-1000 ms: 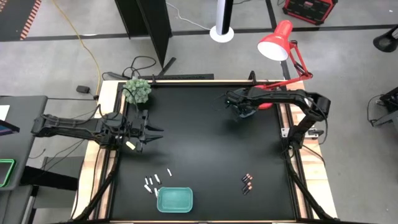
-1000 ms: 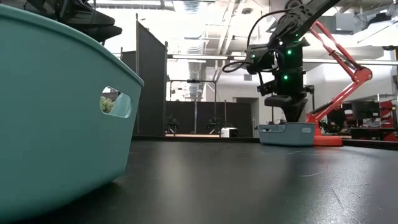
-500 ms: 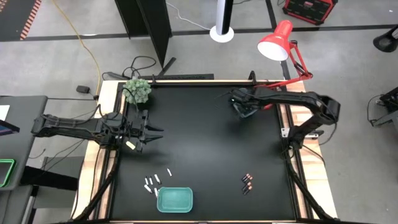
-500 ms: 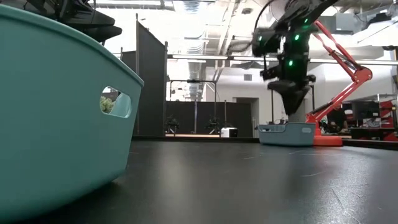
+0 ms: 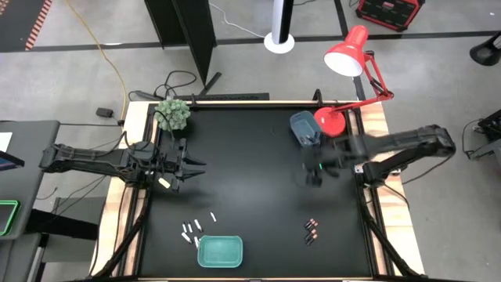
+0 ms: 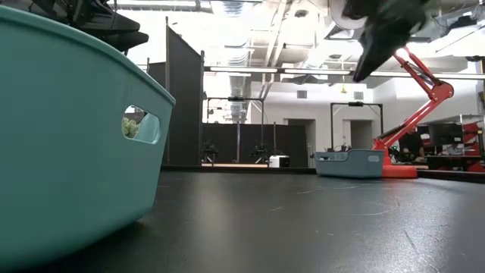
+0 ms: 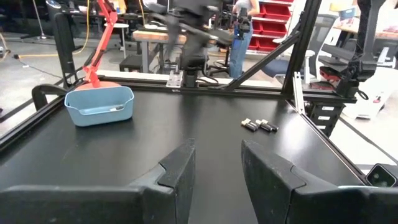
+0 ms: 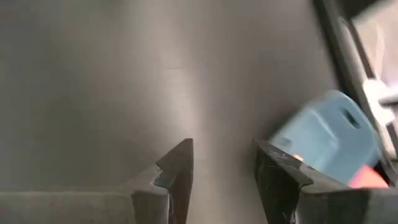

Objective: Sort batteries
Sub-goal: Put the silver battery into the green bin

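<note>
Several whitish-silver batteries (image 5: 196, 227) lie loose on the black table just beyond the teal tray (image 5: 220, 251) at the near edge. Four dark batteries (image 5: 311, 230) lie at the near right and also show in the left wrist view (image 7: 259, 125). The blue tray (image 5: 304, 129) stands at the far right. My right gripper (image 5: 311, 174) is blurred above the table, between the blue tray and the dark batteries. In its wrist view it (image 8: 224, 174) is open with nothing between the fingers. My left gripper (image 5: 192, 166) waits at the table's left, open and empty (image 7: 217, 168).
A small green plant (image 5: 173, 114) stands at the far left corner. A red desk lamp (image 5: 348, 55) reaches over the far right corner, its base (image 5: 329, 121) beside the blue tray. The table's middle (image 5: 250, 180) is bare black surface.
My right gripper has left its place over the blue tray, risen, and swung fast toward the table's near edge. It now hangs above bare table short of the dark batteries. The blue tray stays where it was.
</note>
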`<control>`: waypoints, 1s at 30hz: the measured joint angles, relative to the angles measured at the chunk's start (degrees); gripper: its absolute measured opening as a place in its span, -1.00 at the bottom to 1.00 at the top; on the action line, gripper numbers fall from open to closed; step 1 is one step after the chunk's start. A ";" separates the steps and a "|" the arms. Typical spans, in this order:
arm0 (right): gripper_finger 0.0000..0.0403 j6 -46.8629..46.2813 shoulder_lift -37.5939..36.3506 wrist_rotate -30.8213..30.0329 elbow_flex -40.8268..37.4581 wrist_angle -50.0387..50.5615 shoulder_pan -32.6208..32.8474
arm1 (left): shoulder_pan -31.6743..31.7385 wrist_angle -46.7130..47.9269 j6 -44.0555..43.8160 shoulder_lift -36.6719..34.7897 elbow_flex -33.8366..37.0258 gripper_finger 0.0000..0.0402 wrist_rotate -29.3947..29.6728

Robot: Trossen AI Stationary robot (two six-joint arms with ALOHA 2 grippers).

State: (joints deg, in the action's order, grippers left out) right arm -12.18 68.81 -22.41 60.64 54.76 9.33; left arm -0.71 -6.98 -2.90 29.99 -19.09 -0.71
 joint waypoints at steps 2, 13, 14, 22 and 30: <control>-0.14 -1.02 0.75 0.02 0.02 -0.02 6.26 | -0.02 0.00 0.03 -0.01 0.00 -0.38 0.00; -0.14 -19.05 10.94 0.04 0.02 -2.08 30.81 | -0.02 -0.04 0.07 -0.01 0.00 -0.38 0.02; -0.14 -19.83 12.11 0.04 0.02 -2.40 32.15 | 0.00 -0.04 0.07 0.00 0.00 -0.38 0.03; -0.21 -23.50 21.61 0.25 0.02 -2.73 35.51 | -0.01 -0.17 0.07 0.01 0.00 -0.38 0.07; -0.25 -16.54 25.93 6.07 0.02 -3.79 31.99 | -0.02 -0.17 -0.20 -0.01 0.00 -0.38 0.09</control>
State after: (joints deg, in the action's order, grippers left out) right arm -28.72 94.74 -16.35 60.66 50.97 41.33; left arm -0.73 -7.16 -3.10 29.98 -19.09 -0.62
